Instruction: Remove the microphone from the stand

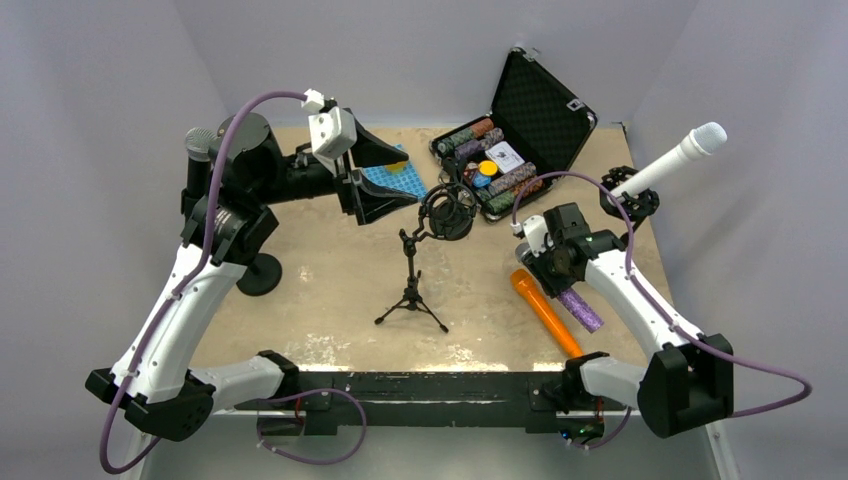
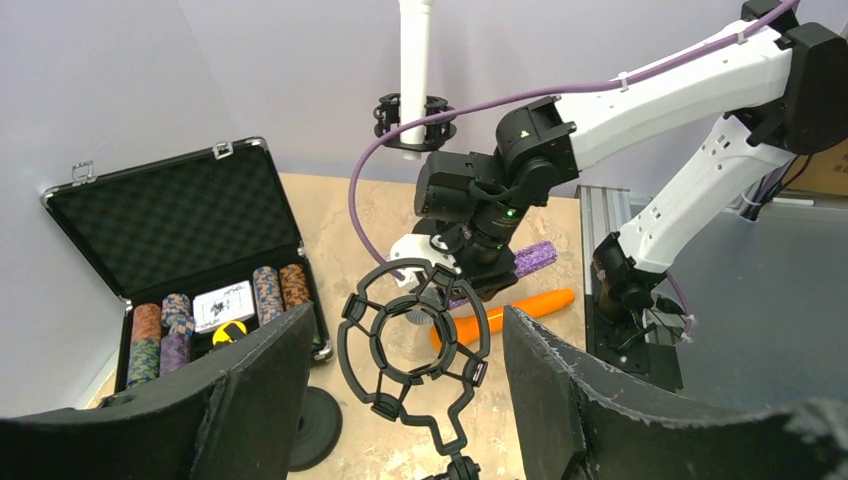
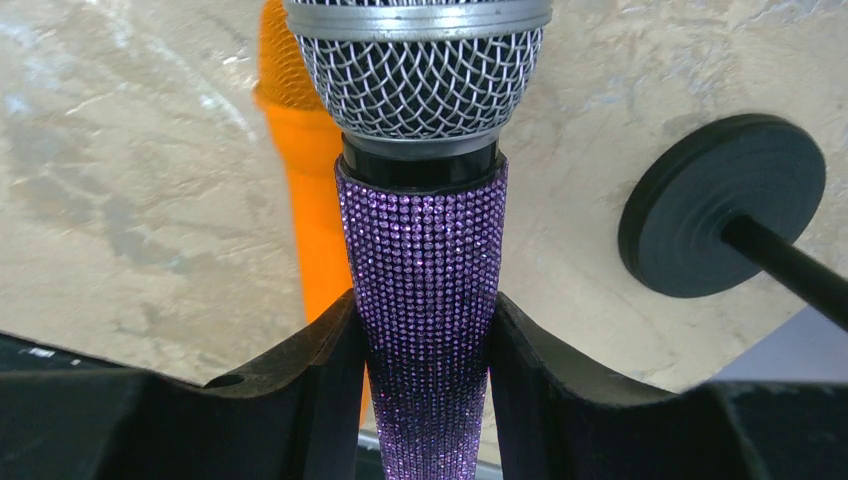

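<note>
The right gripper (image 3: pixel 425 335) is clamped on the tapered handle of the purple rhinestone microphone (image 3: pixel 425 250) with its silver mesh head, holding it low over the sandy-beige table (image 1: pixel 330 290), right of the black tripod stand (image 1: pixel 411 290) and just beside the orange microphone (image 1: pixel 545 312) lying there. The black ring-shaped shock mount (image 2: pixel 347 340) atop the stand holds nothing. The left gripper (image 2: pixel 408 335) is spread wide and holds nothing, the mount just ahead of its fingers.
</note>
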Robot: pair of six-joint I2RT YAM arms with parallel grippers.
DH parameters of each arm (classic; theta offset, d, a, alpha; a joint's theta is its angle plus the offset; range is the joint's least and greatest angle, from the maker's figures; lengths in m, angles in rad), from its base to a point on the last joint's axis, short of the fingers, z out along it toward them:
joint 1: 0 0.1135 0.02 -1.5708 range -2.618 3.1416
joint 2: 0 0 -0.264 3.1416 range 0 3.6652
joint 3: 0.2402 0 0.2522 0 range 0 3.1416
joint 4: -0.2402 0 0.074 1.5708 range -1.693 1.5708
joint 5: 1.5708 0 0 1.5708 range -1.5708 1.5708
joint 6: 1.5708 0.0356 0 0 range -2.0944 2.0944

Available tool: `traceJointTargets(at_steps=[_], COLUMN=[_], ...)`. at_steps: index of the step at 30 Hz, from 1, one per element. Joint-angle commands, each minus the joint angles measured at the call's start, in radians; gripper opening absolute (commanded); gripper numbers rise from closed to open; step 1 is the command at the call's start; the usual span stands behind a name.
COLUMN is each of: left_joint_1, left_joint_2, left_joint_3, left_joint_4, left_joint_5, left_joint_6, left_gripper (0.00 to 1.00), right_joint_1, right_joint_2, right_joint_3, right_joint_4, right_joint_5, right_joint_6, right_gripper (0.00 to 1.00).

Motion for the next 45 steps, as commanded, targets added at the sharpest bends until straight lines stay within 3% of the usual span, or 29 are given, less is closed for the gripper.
traceJointTargets(at_steps=[1, 2, 4, 6, 15, 25, 34, 38, 45], left_joint_1=[0.008, 0.008, 0.008, 0.008, 0.010, 0.010, 0.008, 0.008, 0.007], left_joint_2=[-0.010, -0.010, -0.010, -0.009, 0.000, -0.011, -0.076, -0.152, -0.291], left_joint_3=[0.000, -0.001, 0.002, 0.007, 0.010, -0.016, -0.055, -0.128, -0.323], left_joint_4=[-0.001, -0.004, -0.010, -0.019, -0.020, -0.046, -0.202, -0.325, -0.416], left_joint_5=[0.018, 0.019, 0.017, 0.017, 0.020, 0.021, -0.006, -0.031, -0.046], left_joint_6=[0.009, 0.009, 0.044, 0.054, 0.055, 0.074, 0.204, 0.330, 0.381], left_gripper=[0.72, 0.73, 0.73, 0.73, 0.73, 0.73, 0.73, 0.72, 0.74], right_joint_1=[-0.051, -0.054, -0.054, -0.058, -0.091, -0.102, -0.103, -0.103, -0.083], right_joint_2=[0.039, 0.055, 0.094, 0.128, 0.193, 0.183, 0.138, 0.043, -0.130], right_joint_3=[-0.014, -0.022, -0.030, -0.027, 0.000, 0.004, 0.014, 0.044, 0.205], right_joint_4=[0.139, 0.136, 0.118, 0.101, 0.089, 0.065, 0.020, -0.035, -0.175], right_joint_5=[-0.032, -0.042, -0.045, -0.039, -0.038, -0.061, -0.101, -0.162, -0.282], right_joint_6=[-0.118, -0.133, -0.137, -0.111, -0.053, -0.052, -0.048, -0.060, -0.071], right_gripper=[0.00, 0.02, 0.19, 0.27, 0.42, 0.51, 0.53, 0.55, 0.55])
